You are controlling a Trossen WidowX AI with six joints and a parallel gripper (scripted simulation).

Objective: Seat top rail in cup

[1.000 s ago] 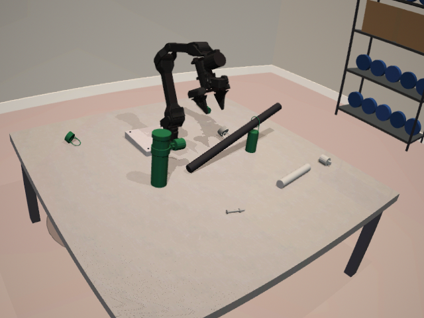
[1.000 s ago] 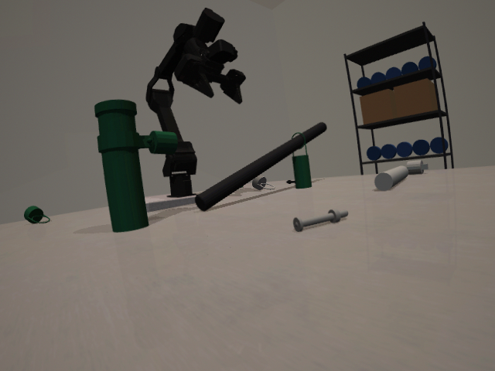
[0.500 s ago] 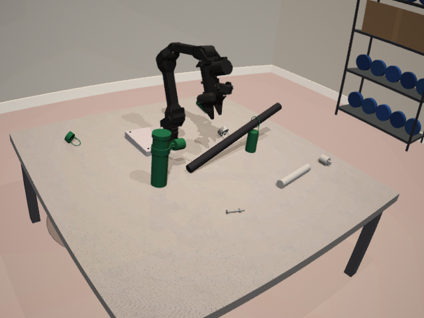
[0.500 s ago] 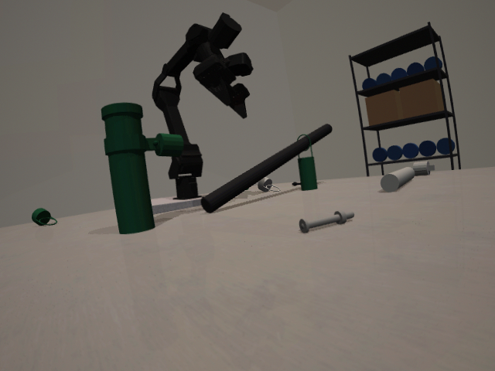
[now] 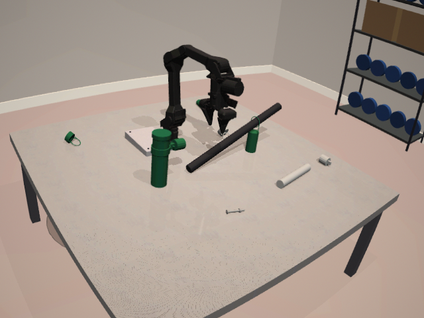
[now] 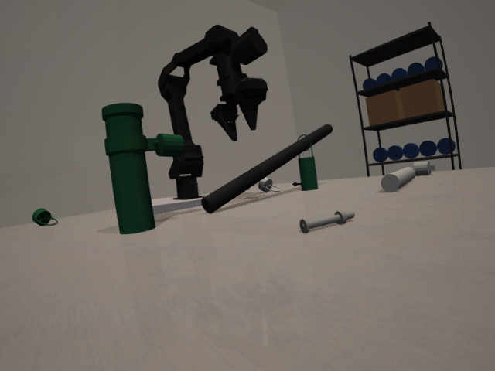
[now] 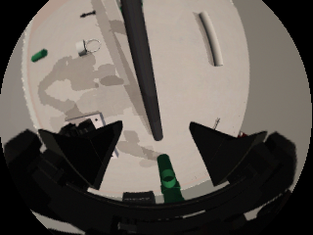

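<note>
The big green post [image 5: 158, 167] [image 6: 130, 187] stands upright with its brace band [image 5: 159, 150] [image 6: 123, 145] high up, just under the post cap. The rail-end cup [image 5: 178, 144] [image 6: 169, 144] sticks out from the band and is empty. The black rail [image 5: 232, 138] [image 6: 265, 168] [image 7: 143, 59] slants up through the loop cap on the small green post [image 5: 251, 140] [image 6: 308, 173]. Its low cut end rests on the table, right of and below the cup. My gripper [image 5: 216, 124] [image 6: 243, 133] [image 7: 156, 124] is open and empty, above and behind the rail, not touching it.
A spare green loop cap [image 5: 69, 137] [image 6: 42, 216] lies far left. A grey loop cap [image 5: 222, 134] [image 6: 265, 185] [image 7: 85, 47] lies under the gripper. A white tube [image 5: 293, 175] [image 6: 397, 178], a grey fitting [image 5: 324, 159] and a bolt [image 5: 234, 211] [image 6: 326, 220] lie to the right. A shelf [image 5: 387, 68] stands off the table.
</note>
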